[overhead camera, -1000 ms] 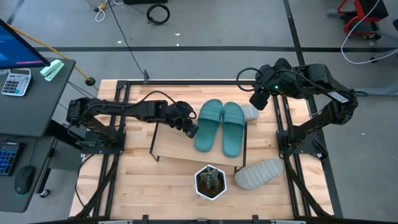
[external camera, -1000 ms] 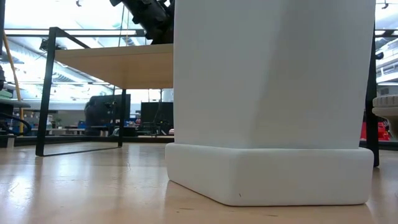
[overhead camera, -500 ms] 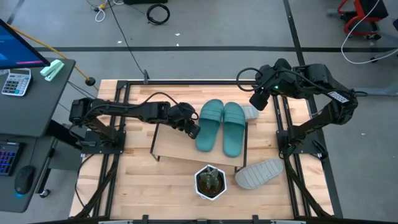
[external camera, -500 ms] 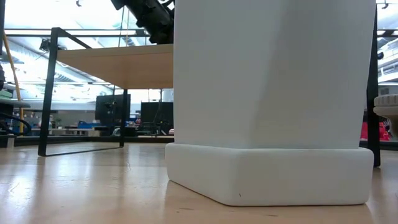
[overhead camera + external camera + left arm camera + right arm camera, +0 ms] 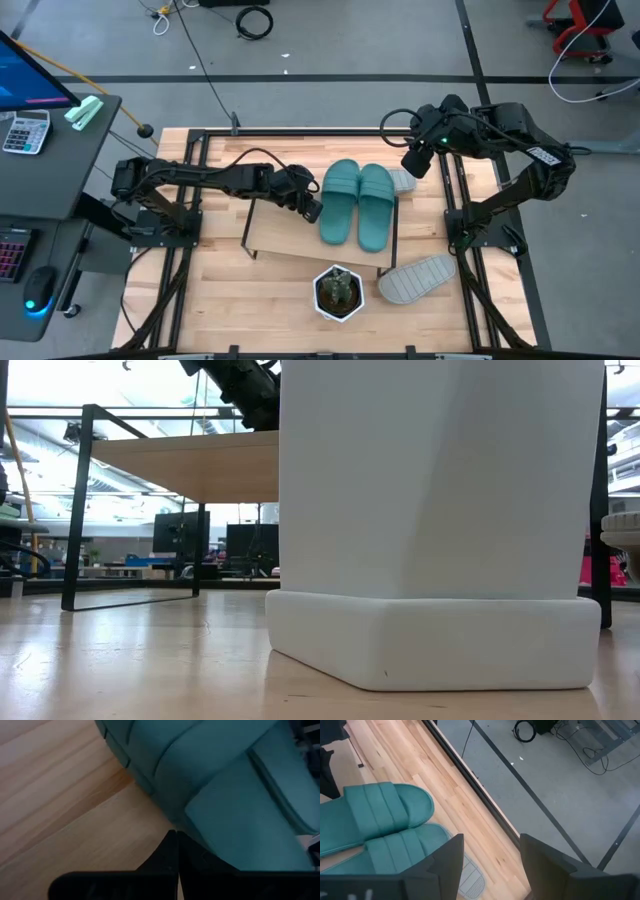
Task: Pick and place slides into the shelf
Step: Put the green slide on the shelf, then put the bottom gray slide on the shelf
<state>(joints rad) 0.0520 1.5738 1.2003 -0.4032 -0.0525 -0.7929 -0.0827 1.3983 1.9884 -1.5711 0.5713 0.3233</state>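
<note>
Two teal slides lie side by side, soles down, on the shelf's wooden board point(image 5: 285, 235): the left one point(image 5: 338, 203) and the right one point(image 5: 375, 205). One grey slide point(image 5: 403, 181) lies by the shelf's far right corner, partly hidden. Another grey slide point(image 5: 417, 277) lies on the table at the near right. My left gripper point(image 5: 312, 209) is shut, its tips at the left teal slide's outer side point(image 5: 165, 815). My right gripper point(image 5: 415, 160) hangs open above the far right, holding nothing; its wrist view looks down on the teal pair point(image 5: 375, 815). My left gripper pushes with the tips of its shut fingers point(image 5: 176, 851) against the left teal slide's outer long side point(image 5: 172, 822), beside the strap. The fingers come from the table's left, slanting down. The slide lies flat on the shelf's board.
A white pot with a cactus point(image 5: 338, 292) stands at the table's near edge in front of the shelf and fills the low view point(image 5: 440, 510). The shelf's black legs point(image 5: 75, 510) stand on the table. Bare board lies left of the slides.
The left teal slide has slid a little toward the table's right on the board, its near end closing on the right teal slide, with my shut left gripper following against its side.
</note>
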